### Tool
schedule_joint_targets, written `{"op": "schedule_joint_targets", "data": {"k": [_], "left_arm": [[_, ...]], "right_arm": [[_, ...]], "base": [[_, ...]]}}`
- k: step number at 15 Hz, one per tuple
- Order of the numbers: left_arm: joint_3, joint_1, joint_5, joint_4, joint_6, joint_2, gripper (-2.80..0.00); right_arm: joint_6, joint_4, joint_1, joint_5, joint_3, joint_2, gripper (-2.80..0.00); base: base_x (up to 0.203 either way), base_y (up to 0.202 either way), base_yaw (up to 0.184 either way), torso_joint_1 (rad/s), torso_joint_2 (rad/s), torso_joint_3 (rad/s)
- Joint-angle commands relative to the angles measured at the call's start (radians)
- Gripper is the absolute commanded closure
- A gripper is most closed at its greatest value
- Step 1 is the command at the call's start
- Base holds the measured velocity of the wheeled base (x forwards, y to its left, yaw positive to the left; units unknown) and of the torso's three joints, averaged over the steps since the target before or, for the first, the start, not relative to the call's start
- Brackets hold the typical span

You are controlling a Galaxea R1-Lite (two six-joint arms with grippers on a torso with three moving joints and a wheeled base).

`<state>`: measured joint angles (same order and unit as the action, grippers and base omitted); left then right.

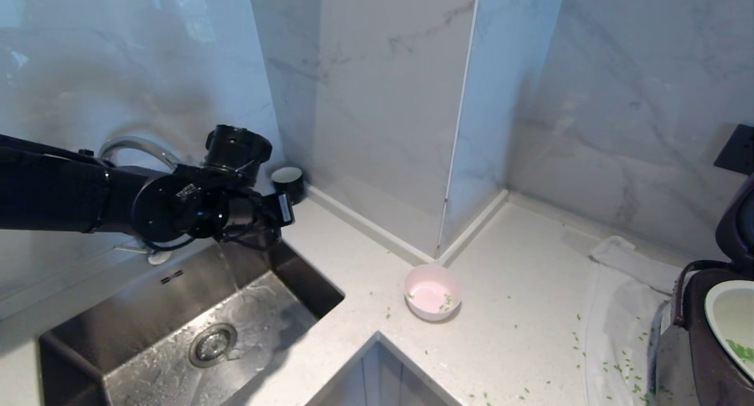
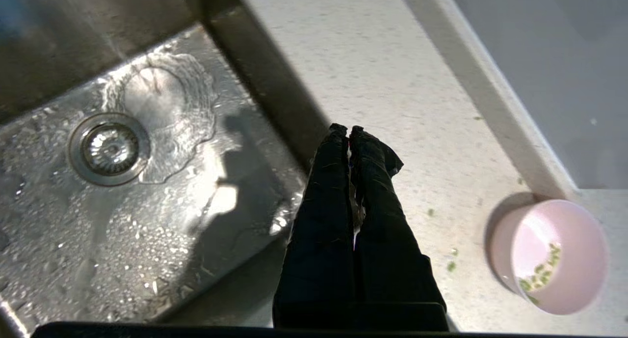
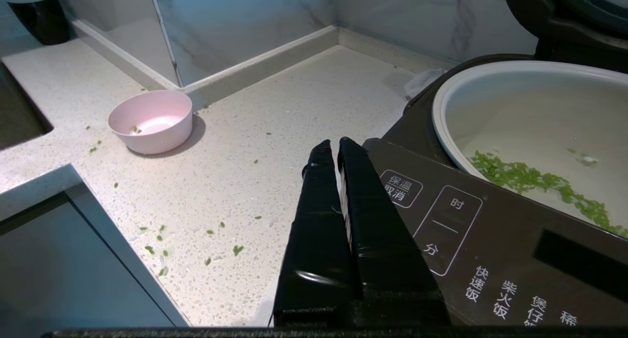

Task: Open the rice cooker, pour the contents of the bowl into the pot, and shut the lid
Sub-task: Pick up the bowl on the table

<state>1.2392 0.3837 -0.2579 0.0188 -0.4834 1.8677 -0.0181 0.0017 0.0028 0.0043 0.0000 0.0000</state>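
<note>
Over the sink [image 1: 177,335] at far left the left tool [image 1: 281,210] is held out tilted downward, fingers pressed together on nothing, as the left wrist view confirms. Water is seen running from the tap [image 1: 138,147] into the basin, pooling by the drain [image 1: 213,344]. A black cup [image 1: 288,182] is set back in the corner against the wall, clear of the work.

Mid-bench [image 1: 518,335] the bowl [image 1: 433,292] is parked upright, well apart from either tool, with only a few green bits [image 1: 446,303] stuck inside; judged emptied and put down out of the way. More bits are scattered across the bench and on the white cloth [image 1: 618,312], likely spill from pouring.

At far right the cooker [image 1: 683,347] is placed on that cloth with the lid [image 1: 739,223] standing up, so the pot [image 1: 727,317] is exposed; green bits are lying along its floor. Pouring is judged done; closing the lid is judged left.

The right tool [image 3: 333,144] is out of the head view; in its wrist view it is seen clenched and empty, parked just in front of the cooker's panel [image 3: 490,240], touching nothing as far as can be told.
</note>
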Motion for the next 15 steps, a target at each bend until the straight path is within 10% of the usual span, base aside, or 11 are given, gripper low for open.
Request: {"op": "schedule_joint_targets", "data": {"k": [1, 15], "left_arm": [[0.051, 0.057, -0.004, 0.003, -0.003, 0.037, 0.00], [0.313, 0.250, -0.009, 0.086, -0.069, 0.294, 0.00]], "right_arm": [[0.000, 0.000, 0.000, 0.000, 0.000, 0.002, 0.00], [0.000, 0.000, 0.000, 0.000, 0.000, 0.002, 0.00]], "base": [[0.000, 0.000, 0.000, 0.000, 0.00, 0.000], [0.000, 0.000, 0.000, 0.000, 0.00, 0.000]]}}
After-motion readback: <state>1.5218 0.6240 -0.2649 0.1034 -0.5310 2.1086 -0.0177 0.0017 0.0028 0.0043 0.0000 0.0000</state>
